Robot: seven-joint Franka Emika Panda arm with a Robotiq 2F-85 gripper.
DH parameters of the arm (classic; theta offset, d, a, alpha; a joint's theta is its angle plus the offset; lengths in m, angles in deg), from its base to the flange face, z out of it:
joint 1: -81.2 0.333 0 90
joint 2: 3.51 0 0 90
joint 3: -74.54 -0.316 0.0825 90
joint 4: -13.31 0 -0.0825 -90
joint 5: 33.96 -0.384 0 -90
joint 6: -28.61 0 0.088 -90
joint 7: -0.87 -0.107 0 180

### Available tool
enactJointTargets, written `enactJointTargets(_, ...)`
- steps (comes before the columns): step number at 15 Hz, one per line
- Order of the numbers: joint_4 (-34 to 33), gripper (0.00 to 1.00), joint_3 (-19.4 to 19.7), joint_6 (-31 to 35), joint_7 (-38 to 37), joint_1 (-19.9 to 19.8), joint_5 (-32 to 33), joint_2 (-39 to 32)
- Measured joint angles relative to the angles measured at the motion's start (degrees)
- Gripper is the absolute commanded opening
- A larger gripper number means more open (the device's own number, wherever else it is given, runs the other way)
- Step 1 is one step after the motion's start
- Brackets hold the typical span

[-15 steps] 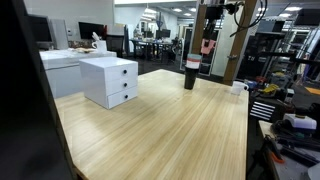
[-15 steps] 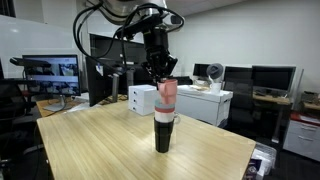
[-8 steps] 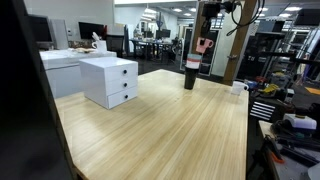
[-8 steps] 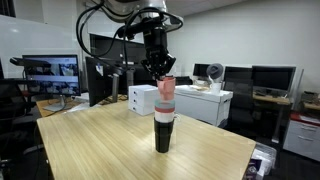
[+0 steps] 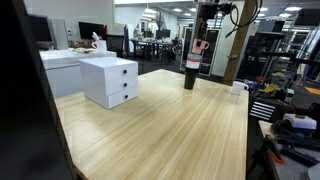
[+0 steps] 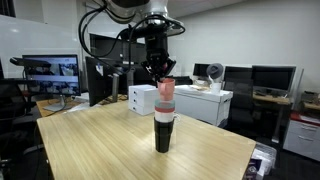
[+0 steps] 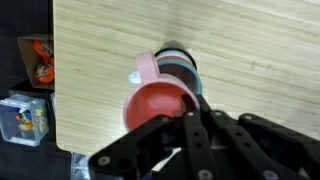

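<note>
Seemingly cup-stack step: jaws clamp pink cup (image 7: 158, 100) rim at 3 o'clock, wrist view, above black cup (image 6: 163, 135); next needs a small sideways shift and lowering.

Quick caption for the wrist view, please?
Black gripper over a pink handled cup held above a dark cup on a wooden table.

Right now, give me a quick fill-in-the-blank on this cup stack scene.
The cup stack stands on a ___ table.
The stack's bottom cup is ___.
The drawer unit on the table is ___.
The jaws sit ___ the stack.
Missing words: wooden; black; white; above.
</note>
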Motion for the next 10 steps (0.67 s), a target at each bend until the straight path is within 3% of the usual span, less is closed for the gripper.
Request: enactJointTargets(10,-2.2,0.05,-0.9,0.0,1.3,0.0,0.0,-4.0)
